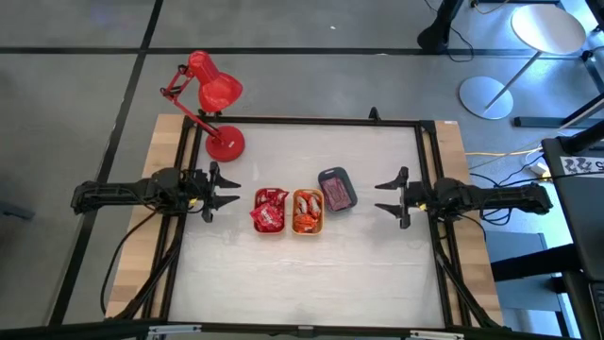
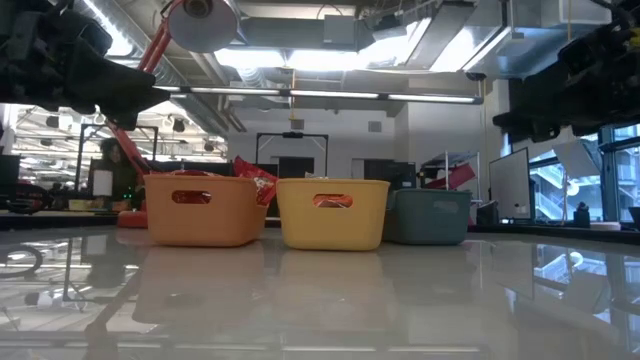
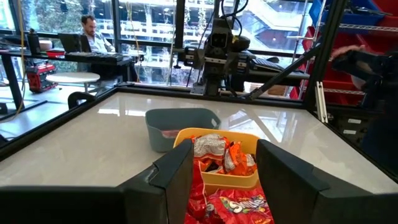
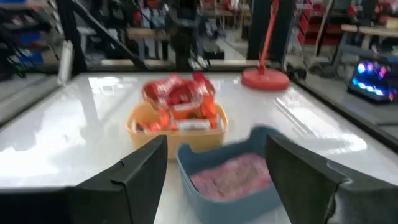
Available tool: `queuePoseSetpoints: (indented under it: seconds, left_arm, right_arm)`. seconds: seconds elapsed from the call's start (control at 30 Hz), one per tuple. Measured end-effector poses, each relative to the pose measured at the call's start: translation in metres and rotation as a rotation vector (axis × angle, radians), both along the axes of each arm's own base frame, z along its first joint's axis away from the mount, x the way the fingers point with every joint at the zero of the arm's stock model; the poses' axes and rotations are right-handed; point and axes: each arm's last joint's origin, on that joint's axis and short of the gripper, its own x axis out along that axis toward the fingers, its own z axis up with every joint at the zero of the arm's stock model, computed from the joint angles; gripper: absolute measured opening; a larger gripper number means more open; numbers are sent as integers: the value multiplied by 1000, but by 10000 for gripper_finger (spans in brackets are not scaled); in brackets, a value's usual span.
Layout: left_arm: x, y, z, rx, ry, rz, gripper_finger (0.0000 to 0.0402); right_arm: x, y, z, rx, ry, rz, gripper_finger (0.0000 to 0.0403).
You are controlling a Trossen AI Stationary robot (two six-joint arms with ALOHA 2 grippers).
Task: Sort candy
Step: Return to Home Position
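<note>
With candy (image 1: 269, 212) sorted into the yellow tray (image 2: 332, 228) and the orange tray (image 2: 205, 222) and grey tray (image 2: 432, 220) flanking it, the left claw (image 1: 229, 192) and right claw (image 1: 382, 196), both spread empty well either side of it, should withdraw level, clear of rims.

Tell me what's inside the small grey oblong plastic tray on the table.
The small grey oblong plastic tray holds a heap of pink-maroon crinkly wrapped candy. The heap covers the tray's floor, so anything beneath it cannot be seen.
</note>
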Motion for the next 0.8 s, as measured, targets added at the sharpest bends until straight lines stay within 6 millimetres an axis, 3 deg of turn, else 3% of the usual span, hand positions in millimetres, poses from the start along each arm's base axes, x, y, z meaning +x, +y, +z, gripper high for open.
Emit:
queuePoseSetpoints:
  seconds: [0.33,0.8]
  left_arm:
    - [0,0,0,0,0,0,166]
    - [0,0,0,0,1,0,166]
  right_arm:
    - [-9,1,12,9,-137,22,264]
    - [-9,1,11,9,-136,22,264]
